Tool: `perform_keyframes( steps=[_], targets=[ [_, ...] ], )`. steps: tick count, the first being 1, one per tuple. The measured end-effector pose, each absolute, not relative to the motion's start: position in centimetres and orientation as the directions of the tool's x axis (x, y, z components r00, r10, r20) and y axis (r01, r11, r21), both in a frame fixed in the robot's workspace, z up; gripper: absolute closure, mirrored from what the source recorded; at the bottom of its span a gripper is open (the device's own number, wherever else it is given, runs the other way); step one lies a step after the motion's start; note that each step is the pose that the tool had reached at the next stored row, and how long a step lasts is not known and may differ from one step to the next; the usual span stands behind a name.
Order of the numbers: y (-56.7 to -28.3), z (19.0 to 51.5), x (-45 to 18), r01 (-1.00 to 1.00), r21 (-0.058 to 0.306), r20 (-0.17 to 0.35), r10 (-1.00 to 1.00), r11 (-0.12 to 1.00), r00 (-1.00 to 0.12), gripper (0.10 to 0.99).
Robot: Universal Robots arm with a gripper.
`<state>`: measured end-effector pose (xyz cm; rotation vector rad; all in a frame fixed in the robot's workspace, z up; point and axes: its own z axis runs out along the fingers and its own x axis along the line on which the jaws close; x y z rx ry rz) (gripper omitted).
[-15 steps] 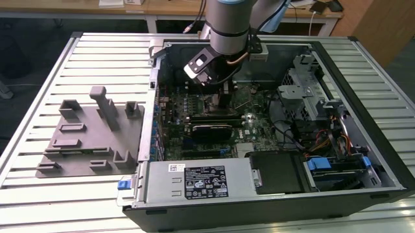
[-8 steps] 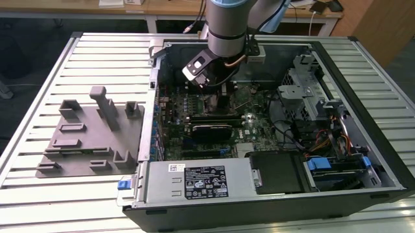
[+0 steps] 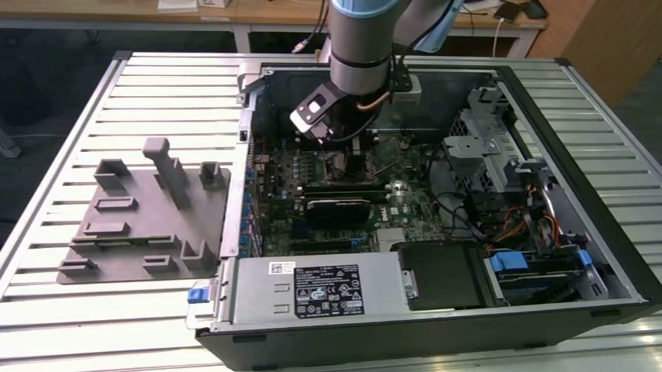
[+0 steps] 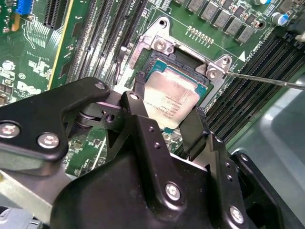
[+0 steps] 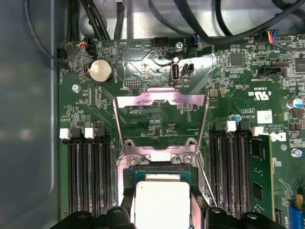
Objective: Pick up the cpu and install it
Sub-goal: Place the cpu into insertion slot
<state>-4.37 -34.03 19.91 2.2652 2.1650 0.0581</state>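
Two black fingers (image 4: 193, 131) pinch the cpu (image 4: 172, 101) by opposite edges, so the gripper (image 4: 167, 113) is clamped on that one silver chip, right over the socket (image 4: 183, 59). Whether it's fully seated in there, I can't tell.

One load plate (image 5: 143, 100) is flipped open and stands back from the socket's hinge side, two screws (image 5: 135, 159) holding that hinge. One thin lever (image 4: 267, 80) is swung out from the socket's corner, clear of the chip.

Banks of black memory slots (image 5: 88, 176) flank the socket on both sides, two white clips at each bank's end. One green memory module (image 5: 259, 176) stands in the far slot. One coin battery (image 5: 101, 71) sits beyond the open plate, black cables (image 5: 190, 19) past it.

In the exterior view the arm (image 3: 360, 46) drops into the open case (image 3: 579, 93), and one grey fixture (image 3: 145, 225) sits outside the case, well away from the socket.
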Motion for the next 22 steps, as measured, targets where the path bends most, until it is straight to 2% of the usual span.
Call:
perform_keyframes(
  steps=[22],
  targets=[
    [-34.03, 19.29, -4.40, 0.999, 0.031, 0.024, 0.999, -0.037, 0.036, 0.533]
  ],
)
